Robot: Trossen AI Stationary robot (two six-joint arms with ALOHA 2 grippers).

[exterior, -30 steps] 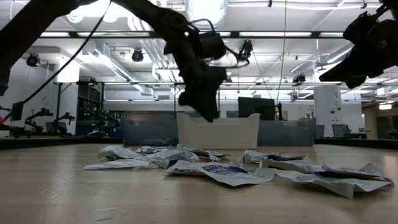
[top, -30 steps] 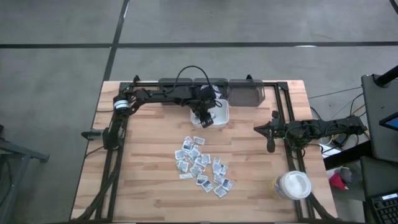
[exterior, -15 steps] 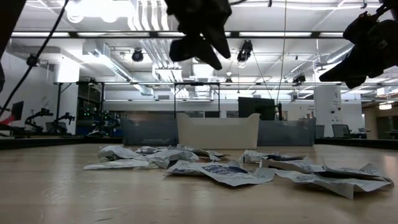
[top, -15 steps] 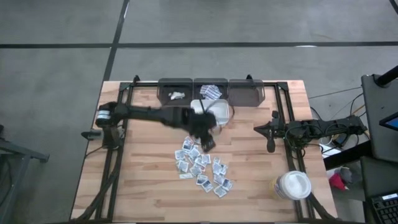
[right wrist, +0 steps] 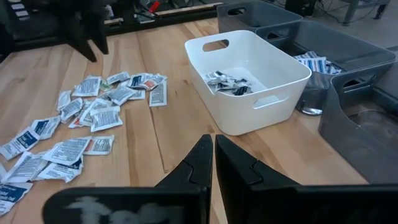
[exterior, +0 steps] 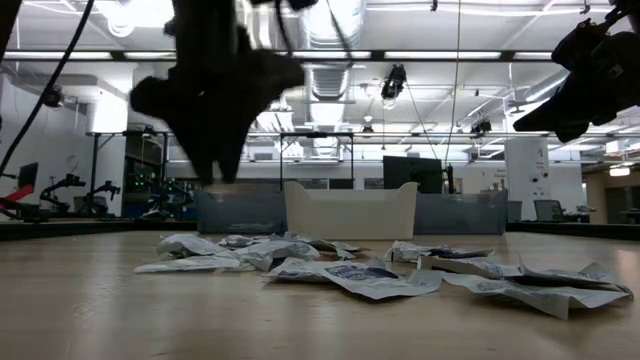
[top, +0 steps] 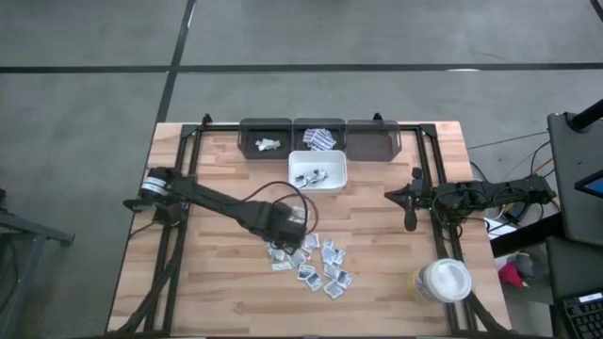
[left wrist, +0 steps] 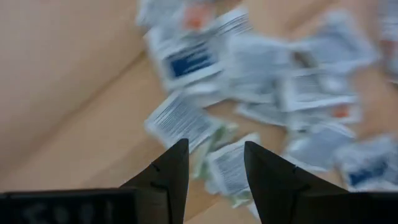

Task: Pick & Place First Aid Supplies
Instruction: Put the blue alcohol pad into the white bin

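The first aid supplies (top: 309, 256) lay in a loose, overlapping heap near the middle of the tabletop (top: 217, 287): small flat sachets, white with blue-grey print, a few greenish, their foil crinkled and lifting at the edges. A few more lay in the white bin (top: 317, 172) and in two of the dark bins (top: 267, 137) behind it.

The step in hand looked like a reach for the next sachet. The left pincer (left wrist: 214, 165) hung over the far left part of the heap, its jaws parted and empty.

The next move would probably call for lowering onto a single sachet at the heap's rim, since the thin packets overlap and could lift in pairs.

The right pincer (right wrist: 213, 154) waited clenched and empty at the tabletop's right side, well apart from the heap.
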